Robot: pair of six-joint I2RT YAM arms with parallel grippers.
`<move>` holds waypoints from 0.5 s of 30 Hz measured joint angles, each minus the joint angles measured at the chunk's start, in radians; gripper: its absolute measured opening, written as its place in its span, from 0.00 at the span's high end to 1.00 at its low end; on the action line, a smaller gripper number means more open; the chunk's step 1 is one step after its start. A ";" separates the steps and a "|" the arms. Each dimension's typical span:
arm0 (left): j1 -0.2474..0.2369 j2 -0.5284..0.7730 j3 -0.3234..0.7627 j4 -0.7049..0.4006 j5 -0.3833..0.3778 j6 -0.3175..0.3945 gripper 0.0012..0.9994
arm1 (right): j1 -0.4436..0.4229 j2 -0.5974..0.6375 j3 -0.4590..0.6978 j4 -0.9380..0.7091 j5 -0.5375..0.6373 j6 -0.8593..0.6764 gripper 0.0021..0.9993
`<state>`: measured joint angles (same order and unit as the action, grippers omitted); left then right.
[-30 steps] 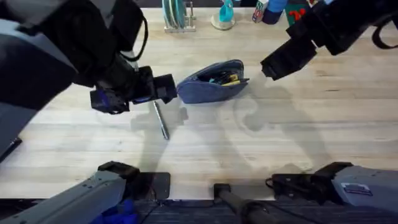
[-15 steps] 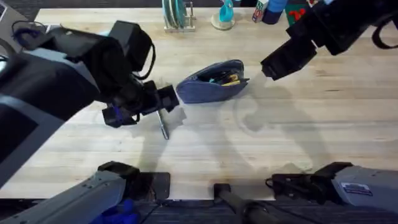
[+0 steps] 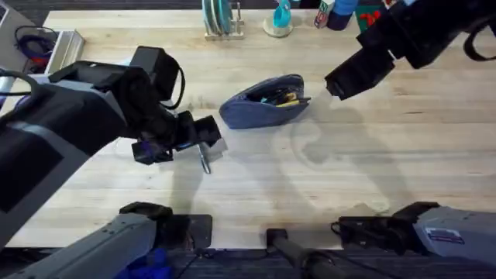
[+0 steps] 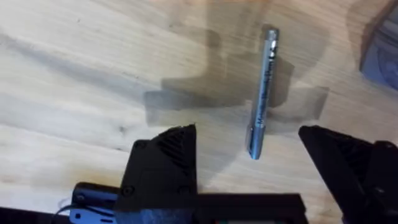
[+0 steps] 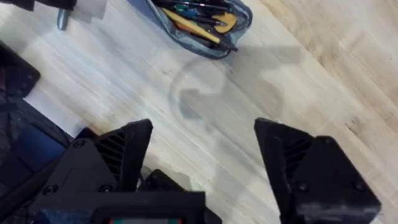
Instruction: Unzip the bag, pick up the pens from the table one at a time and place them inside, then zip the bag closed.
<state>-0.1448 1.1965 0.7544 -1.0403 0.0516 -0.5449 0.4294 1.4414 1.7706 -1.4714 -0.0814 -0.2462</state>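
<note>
item: silver-grey pen (image 4: 263, 93) lying flat on the table (image 3: 349, 178) just beside the unzipped bag (image 3: 263, 105), left gripper (image 4: 249, 146) spread wide astride it for pickup; right gripper (image 5: 202, 149) released, hovering clear past the bag's far end.

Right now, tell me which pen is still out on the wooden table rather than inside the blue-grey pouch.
The slim silver-grey metal pen, lying flat on the light wooden table between the open left hand's fingers. The yellow pen already sits inside the open blue-grey fabric pouch.

Left arm reaching low toward the middle, jaws spread wide, right arm raised far right, jaws apart
</note>
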 joint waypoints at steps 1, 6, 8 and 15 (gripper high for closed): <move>0.000 0.000 0.000 0.003 0.003 0.010 0.00 | 0.000 0.000 0.000 0.000 0.000 0.000 0.00; 0.000 0.031 0.000 0.012 0.006 0.036 0.00 | 0.000 0.000 0.000 0.000 0.000 0.000 0.00; 0.001 0.073 0.000 0.027 0.006 0.041 0.00 | 0.000 0.000 0.000 0.000 0.000 0.000 0.00; 0.000 0.161 0.000 0.090 0.007 0.045 0.00 | 0.000 0.000 0.000 0.000 0.000 0.000 0.00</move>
<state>-0.1444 1.3580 0.7544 -0.9500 0.0581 -0.4999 0.4294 1.4411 1.7706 -1.4712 -0.0814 -0.2462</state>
